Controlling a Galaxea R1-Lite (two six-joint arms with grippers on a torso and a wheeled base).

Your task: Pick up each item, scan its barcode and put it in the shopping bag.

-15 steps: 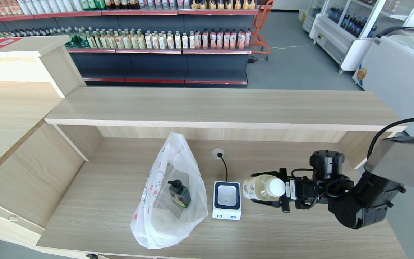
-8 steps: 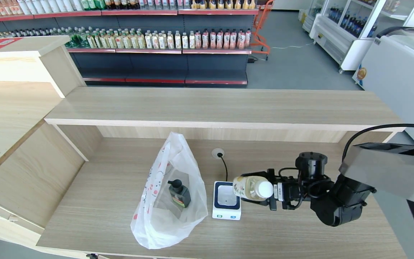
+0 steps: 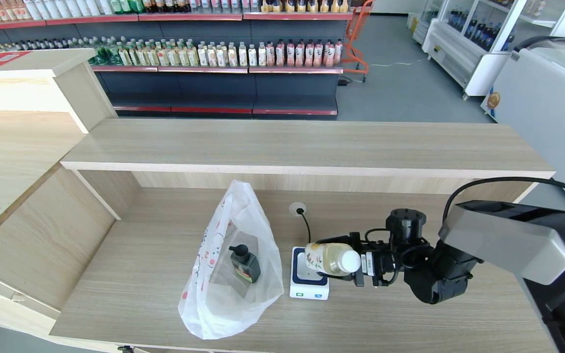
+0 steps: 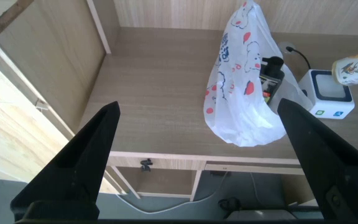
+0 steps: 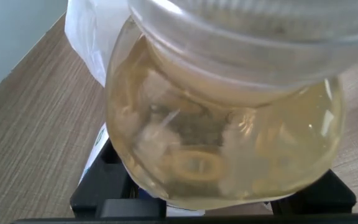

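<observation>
A pale yellow drink bottle (image 3: 329,258) with a white cap lies on its side in the air, and my right gripper (image 3: 345,260) is shut on it near the cap end. Its base hangs over the white scanner (image 3: 308,287) with the dark window. In the right wrist view the bottle (image 5: 222,124) looms close, with the scanner (image 5: 101,186) beneath it. Left of the scanner stands the white shopping bag (image 3: 214,294), a dark pump bottle (image 3: 244,264) inside it. My left gripper (image 4: 197,112) hangs open, off the counter's front edge, facing the bag (image 4: 238,99).
The scanner's black cable (image 3: 306,226) runs back to a port in the wooden counter (image 3: 140,264). A raised shelf (image 3: 302,147) borders the back, and a side wall (image 3: 42,245) closes the left. Bare counter lies left of the bag and in front of the scanner.
My right arm has carried the bottle leftward, from beside the scanner's right edge to over the scanner. The bag and the pump bottle have not moved.
</observation>
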